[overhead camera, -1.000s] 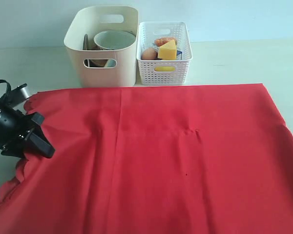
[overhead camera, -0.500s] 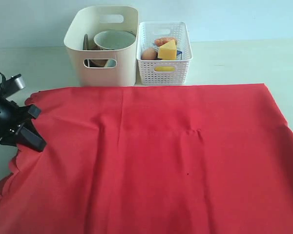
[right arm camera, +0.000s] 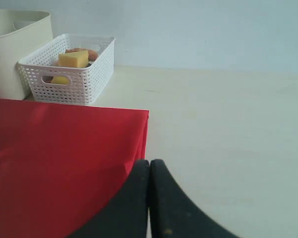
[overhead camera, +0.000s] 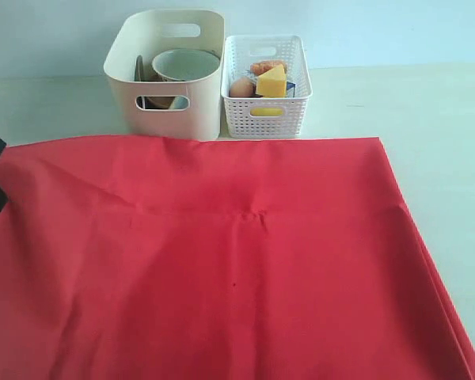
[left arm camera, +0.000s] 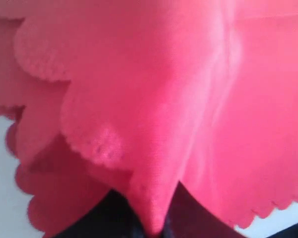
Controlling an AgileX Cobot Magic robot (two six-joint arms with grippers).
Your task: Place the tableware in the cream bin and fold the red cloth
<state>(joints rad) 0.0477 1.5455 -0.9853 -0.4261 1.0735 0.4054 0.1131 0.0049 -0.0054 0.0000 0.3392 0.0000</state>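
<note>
- The bowl [overhead camera: 184,63] sits in the bin [overhead camera: 165,111] at eleven o'clock; the tableware looks done.
- The cloth [overhead camera: 222,261] is not yet folded.
- At nine o'clock the left gripper [left arm camera: 148,225] pinches its edge; the right gripper [right arm camera: 149,198] is closed, empty.

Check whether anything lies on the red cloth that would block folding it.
Nothing visible lies on the red cloth. The cream bin and the white basket stand at its far edge, seemingly off the fabric. The left pincer grips the scalloped edge with nothing between.

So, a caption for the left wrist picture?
Left pincer pinching the red cloth near its scalloped edge.
</note>
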